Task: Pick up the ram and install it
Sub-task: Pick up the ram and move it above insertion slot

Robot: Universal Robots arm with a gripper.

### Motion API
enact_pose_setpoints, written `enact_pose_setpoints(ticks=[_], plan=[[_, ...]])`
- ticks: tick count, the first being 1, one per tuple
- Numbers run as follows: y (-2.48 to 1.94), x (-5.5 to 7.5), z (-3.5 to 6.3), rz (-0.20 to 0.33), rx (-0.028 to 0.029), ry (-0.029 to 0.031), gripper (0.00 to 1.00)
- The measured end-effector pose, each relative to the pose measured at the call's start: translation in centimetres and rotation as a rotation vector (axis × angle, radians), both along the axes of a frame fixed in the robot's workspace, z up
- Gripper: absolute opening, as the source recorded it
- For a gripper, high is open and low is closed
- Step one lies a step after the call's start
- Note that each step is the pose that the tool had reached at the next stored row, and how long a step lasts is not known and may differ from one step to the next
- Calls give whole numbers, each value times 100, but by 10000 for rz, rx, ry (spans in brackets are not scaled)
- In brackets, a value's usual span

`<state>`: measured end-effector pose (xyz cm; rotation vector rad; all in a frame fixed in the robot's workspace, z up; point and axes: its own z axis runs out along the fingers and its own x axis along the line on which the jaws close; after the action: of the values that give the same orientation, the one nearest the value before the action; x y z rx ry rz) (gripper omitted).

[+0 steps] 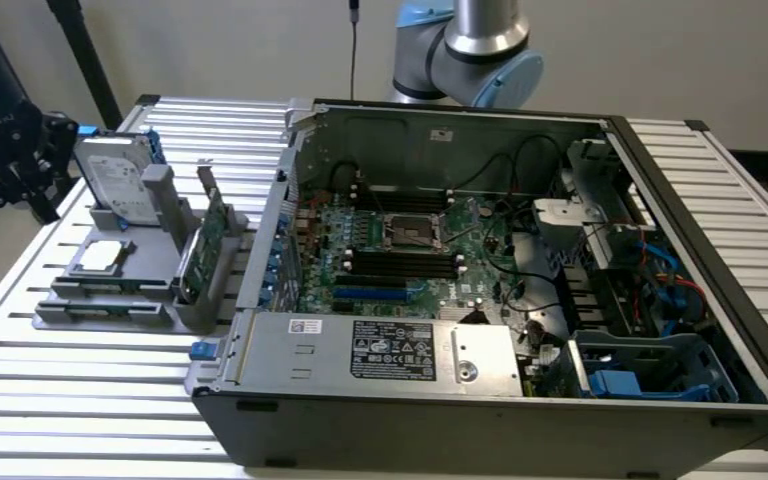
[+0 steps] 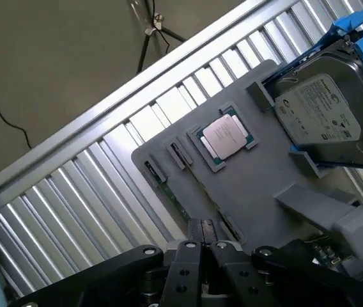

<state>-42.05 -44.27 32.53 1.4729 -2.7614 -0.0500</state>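
Setup: slatted tabletop (image 1: 91,400) carrying an open computer case (image 1: 491,430) and, just beside it towards the exterior view's left, a grey holder tray (image 2: 252,192).

On the tray: a hard drive (image 2: 319,109) stands at the far end. The square processor chip (image 2: 223,136) sits in its pocket near the middle. A green card with bracket (image 1: 201,255) stands upright on the side facing the case.

Ram (image 2: 170,198): thin green stick seated on its long edge in the outermost slot row, along the tray's edge away from the hard drive, just past the processor chip. Only a sliver of it shows.

Hand (image 2: 202,233): fingers pressed fully together, and I see nothing between them. It hangs above the tray's ram end, apart from the stick.

Handling, my judgement:
- Light and stiff, but thin and brittle, so it would flex or crack under sideways load.
- Flat faces are smooth and carry chips. The contact edge sits down in the slot and should not be touched.
- Best hold is a pinch across the two flat faces near mid-length on the exposed upper edge, to keep it from tilting.
- The narrow standing edge leaves little room for error in lining up the fingers.

Motherboard (image 1: 398,240) lies on the case floor, with its black memory slots (image 1: 398,262) empty as far as I can see.
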Motion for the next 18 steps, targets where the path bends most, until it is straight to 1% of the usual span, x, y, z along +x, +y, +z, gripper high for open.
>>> enact_pose_setpoints(ticks=[18], plan=[[0, -1, -41, 3270, 0, -1, 11]])
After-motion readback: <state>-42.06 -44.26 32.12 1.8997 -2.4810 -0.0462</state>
